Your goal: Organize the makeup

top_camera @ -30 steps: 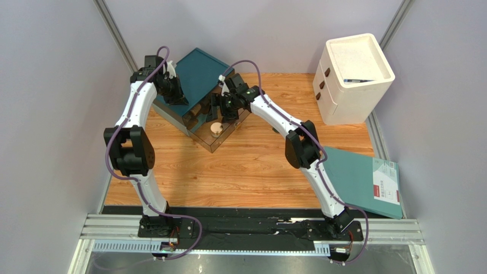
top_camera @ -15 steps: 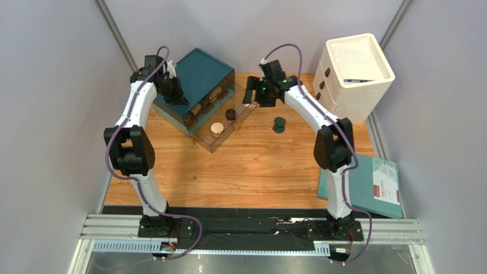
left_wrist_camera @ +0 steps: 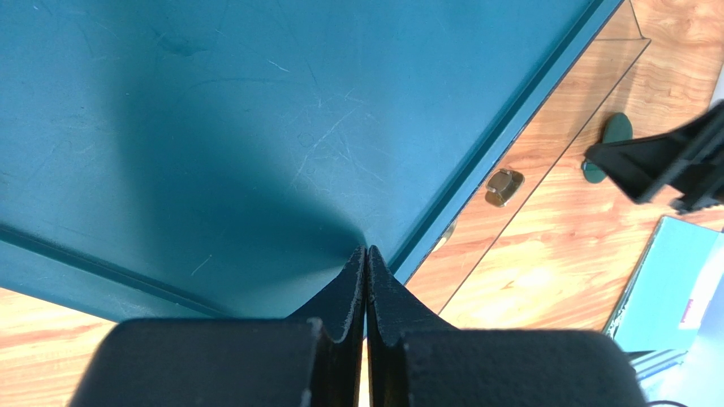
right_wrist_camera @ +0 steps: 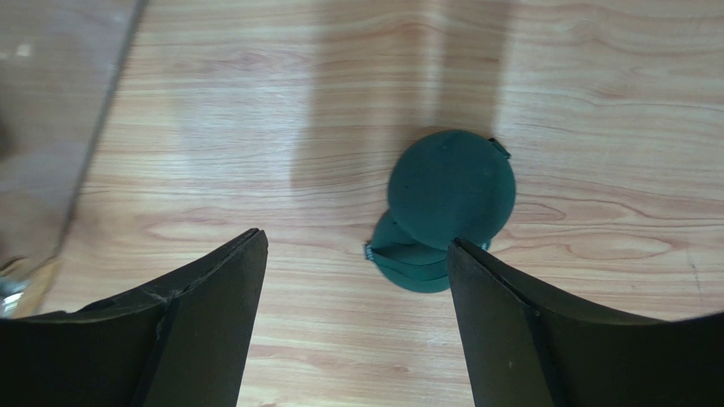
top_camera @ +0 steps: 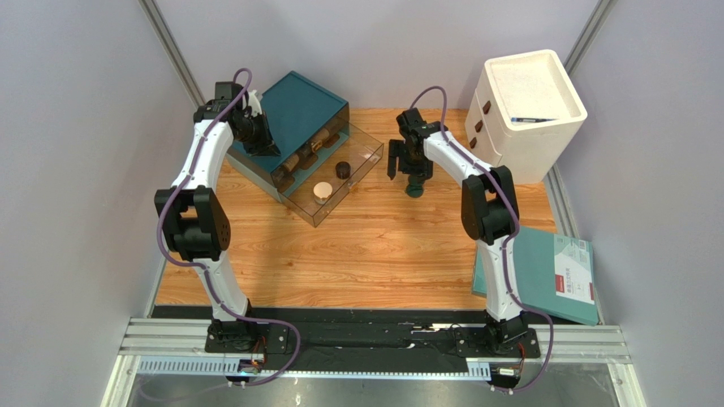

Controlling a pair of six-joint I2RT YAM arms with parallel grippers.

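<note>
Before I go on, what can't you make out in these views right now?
- Top view: the right hand covers part of the dark green piece.
- Top view: the teal box hides the back of the clear drawer.
- Top view: the thin item on the white cabinet is too small to identify.

Left arm [top_camera: 208,157] and right arm [top_camera: 455,165]: white shells on the links, bulky black joint housings. Purple-grey cable [top_camera: 160,246] runs loosely along each, looping at wrist and base. Black base plates [top_camera: 246,337]. Jaws matte black, grainy, tapering to thin edges.
</note>
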